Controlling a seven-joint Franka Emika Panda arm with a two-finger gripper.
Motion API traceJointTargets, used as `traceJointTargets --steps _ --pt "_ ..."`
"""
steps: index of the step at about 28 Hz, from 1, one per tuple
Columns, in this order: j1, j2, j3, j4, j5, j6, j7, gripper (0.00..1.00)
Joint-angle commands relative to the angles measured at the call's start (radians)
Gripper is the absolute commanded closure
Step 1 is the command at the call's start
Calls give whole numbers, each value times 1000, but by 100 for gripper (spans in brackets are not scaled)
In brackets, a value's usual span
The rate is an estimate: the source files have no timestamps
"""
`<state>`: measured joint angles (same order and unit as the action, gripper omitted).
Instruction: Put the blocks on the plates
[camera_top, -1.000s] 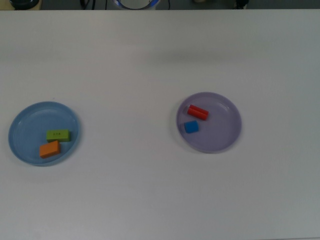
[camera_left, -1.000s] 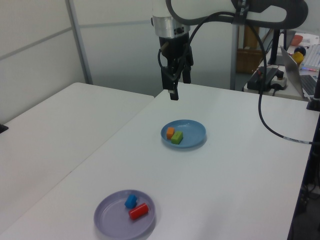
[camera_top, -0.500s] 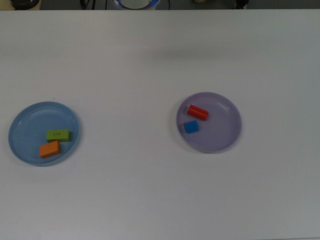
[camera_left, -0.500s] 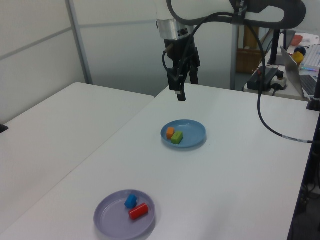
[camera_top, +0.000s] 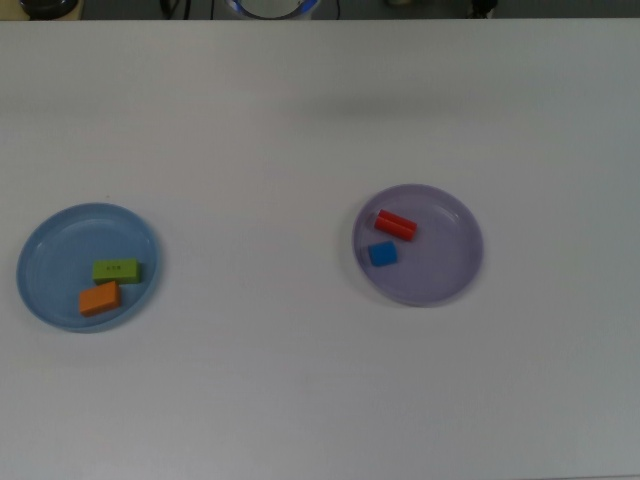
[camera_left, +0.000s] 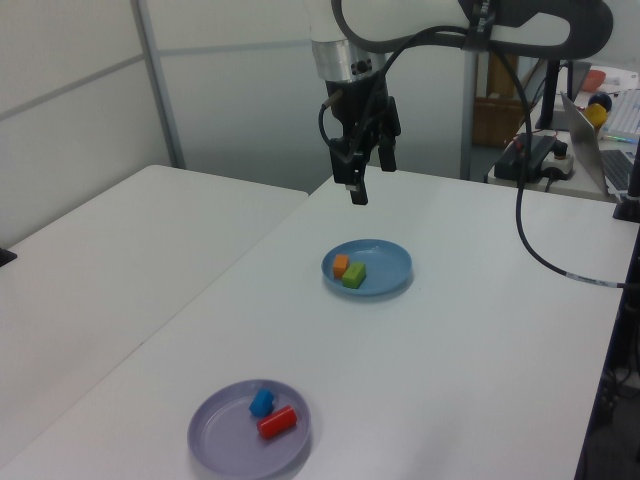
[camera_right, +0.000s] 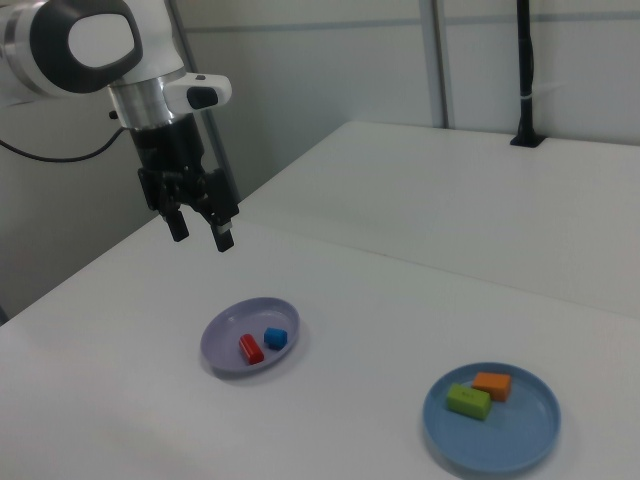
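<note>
Gripper (camera_right: 200, 232) high above the table (camera_top: 300, 120), fingers apart, nothing between them; not seen in the top view. Landmark: lavender plate (camera_top: 440, 280). On it, red block (camera_top: 396, 225) and blue cube (camera_top: 382, 254), close together, toward the top view's left side of the plate. Blue plate (camera_top: 50, 250) well apart from the lavender plate, toward the top view's left. On it, green block (camera_top: 117, 270) with dark mark, and orange block (camera_top: 99, 298) touching or just beside it.
</note>
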<state>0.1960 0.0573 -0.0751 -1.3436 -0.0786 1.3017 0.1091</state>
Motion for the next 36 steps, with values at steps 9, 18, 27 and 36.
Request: traceJointTargets --steps 9,18,27,36 --pt "16 -14 0 -17 51 -2 29 0" --pt "16 -17 11 -17 72 -7 29 0" --pt "14 -19 9 -16 69 -7 29 0" --pt "14 -16 8 -16 72 -7 23 0"
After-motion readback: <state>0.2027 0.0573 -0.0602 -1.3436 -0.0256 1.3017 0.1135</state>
